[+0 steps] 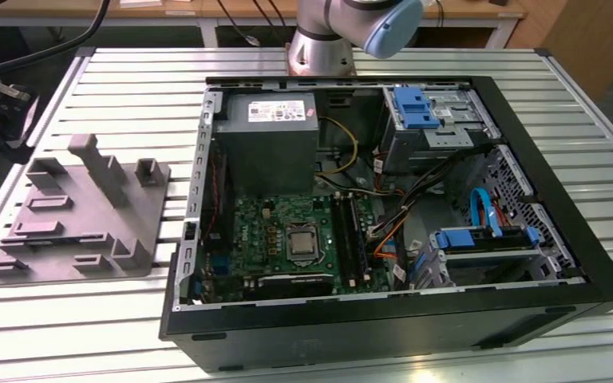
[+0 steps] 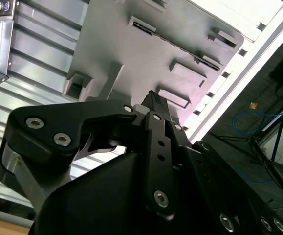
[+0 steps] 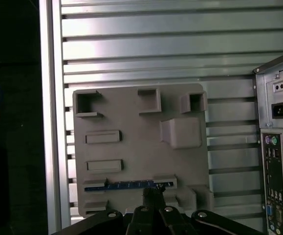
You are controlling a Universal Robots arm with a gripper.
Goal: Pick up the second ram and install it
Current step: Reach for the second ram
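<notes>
Your gripper (image 3: pixel 153 193) looks to have its jaws clenched on nothing over the second ram (image 3: pixel 129 185), edge-up in the grey holder tray (image 3: pixel 131 112), so I'd open up and square to the stick before dropping.

Holder tray (image 1: pixel 83 215) grey; 2nd ram (image 3: pixel 129 185) blue; motherboard (image 1: pixel 253 231) green; computer case (image 1: pixel 392 327) black; drive clips (image 1: pixel 411 104) blue; table (image 1: pixel 136 88) silver, slatted.

No legible txt anywhere; white label (image 1: pixel 280 112) on grey PSU (image 1: pixel 269 155) in exterior view: print too small to read; PC rear panel (image 3: pixel 278 166) in first wrist view: markings illegible.
</notes>
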